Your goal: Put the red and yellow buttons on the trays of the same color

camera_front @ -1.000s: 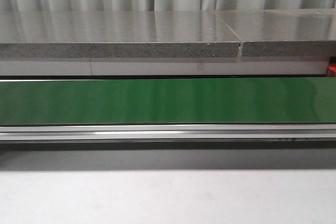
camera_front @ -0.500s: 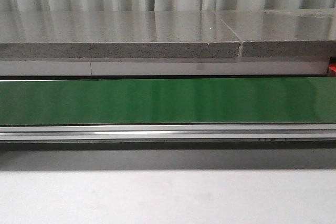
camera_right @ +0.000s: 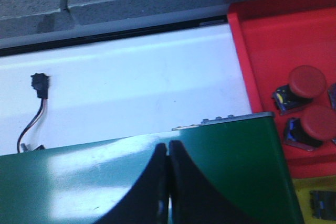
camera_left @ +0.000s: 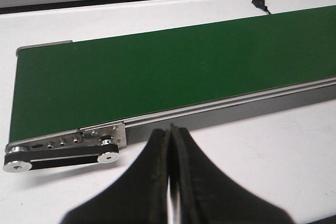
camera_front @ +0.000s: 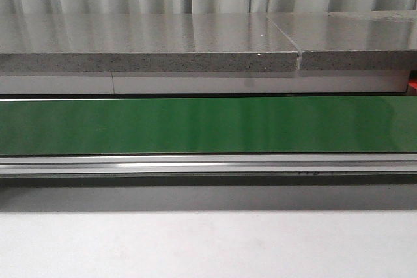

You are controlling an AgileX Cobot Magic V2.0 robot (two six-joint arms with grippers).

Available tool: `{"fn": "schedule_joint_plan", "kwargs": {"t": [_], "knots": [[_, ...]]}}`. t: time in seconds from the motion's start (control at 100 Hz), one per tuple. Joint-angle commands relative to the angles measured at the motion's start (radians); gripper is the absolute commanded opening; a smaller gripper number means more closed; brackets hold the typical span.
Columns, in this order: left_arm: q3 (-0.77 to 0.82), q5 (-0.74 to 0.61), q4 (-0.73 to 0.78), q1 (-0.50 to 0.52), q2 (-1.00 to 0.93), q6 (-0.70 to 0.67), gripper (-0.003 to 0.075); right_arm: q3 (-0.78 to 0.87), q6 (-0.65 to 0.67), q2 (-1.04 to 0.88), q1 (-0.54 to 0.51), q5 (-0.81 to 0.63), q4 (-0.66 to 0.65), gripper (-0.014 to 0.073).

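With both jaws closed and empty, I see no button on the belt [camera_left: 157, 77]. Beyond my right jaws, the red tray [camera_right: 283, 40] already holds two red buttons [camera_right: 307, 82]; I risk closing late on a moving one.

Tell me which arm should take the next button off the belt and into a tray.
Probably the right. Its closed gripper hangs over the green conveyor belt's end beside the red plastic tray holding two red-capped buttons. The left gripper sits at the belt's other end, no tray visible.
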Motion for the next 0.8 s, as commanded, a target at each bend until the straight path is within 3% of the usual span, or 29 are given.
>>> {"fn": "schedule_joint_plan", "kwargs": {"t": [0.0, 0.59, 0.79], "knots": [[-0.024, -0.069, -0.012, -0.009, 0.009, -0.007, -0.0021, 0.022, -0.003, -0.07, 0.025, -0.1, 0.0, -0.0067], [-0.024, -0.069, -0.012, -0.009, 0.009, -0.007, -0.0021, 0.286, -0.003, -0.359, 0.051, -0.177, -0.086, -0.0067], [-0.024, -0.069, -0.012, -0.009, 0.009, -0.007, -0.0021, 0.388, -0.003, -0.468, 0.051, -0.295, -0.092, -0.0067]]}}
